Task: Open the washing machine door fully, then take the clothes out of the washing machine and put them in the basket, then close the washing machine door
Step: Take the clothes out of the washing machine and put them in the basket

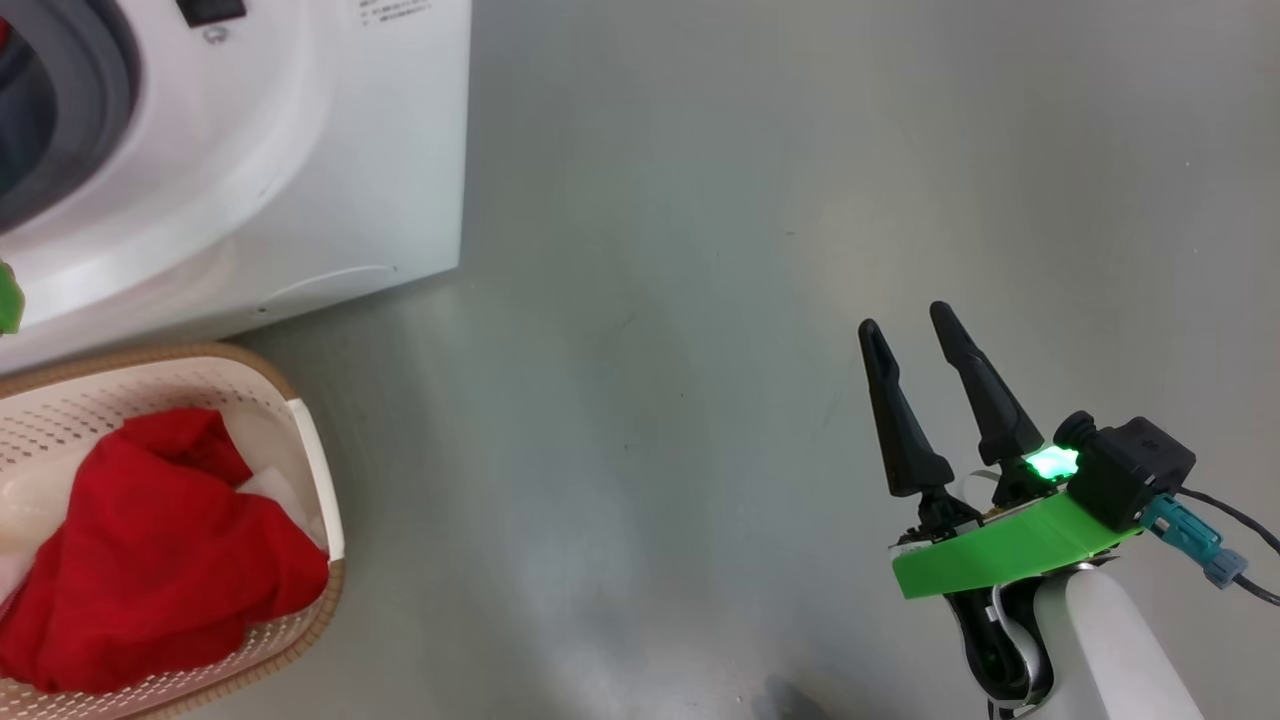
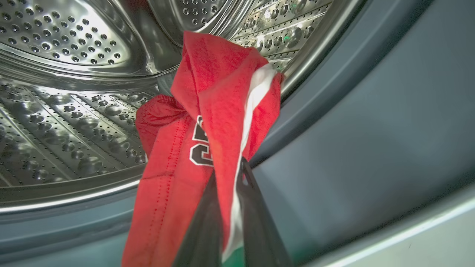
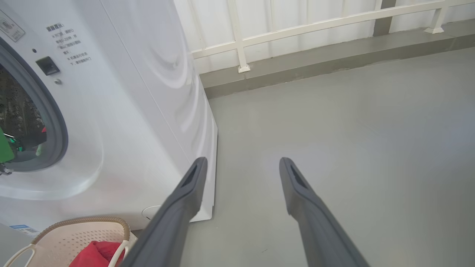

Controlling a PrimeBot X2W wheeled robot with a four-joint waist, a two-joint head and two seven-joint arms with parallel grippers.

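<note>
Inside the washing machine [image 1: 300,150], in the left wrist view, my left gripper [image 2: 237,168] is shut on the clothes: a red garment [image 2: 211,111] with a white stripe and a printed number. It hangs from the fingers at the drum's mouth, over the grey gasket [image 2: 352,129]. More red clothes [image 1: 150,560] lie in the cream basket [image 1: 300,440] on the floor before the machine. My right gripper [image 1: 905,322] hangs open over bare floor to the right with nothing between its fingers; it also shows as right gripper [image 3: 242,161]. The washing machine door is out of view.
Grey floor [image 1: 700,300] spreads to the right of the machine. In the right wrist view, a white railing [image 3: 297,33] on a low kerb runs along the back wall. The basket [image 3: 74,233] stands close against the machine's front [image 3: 130,129].
</note>
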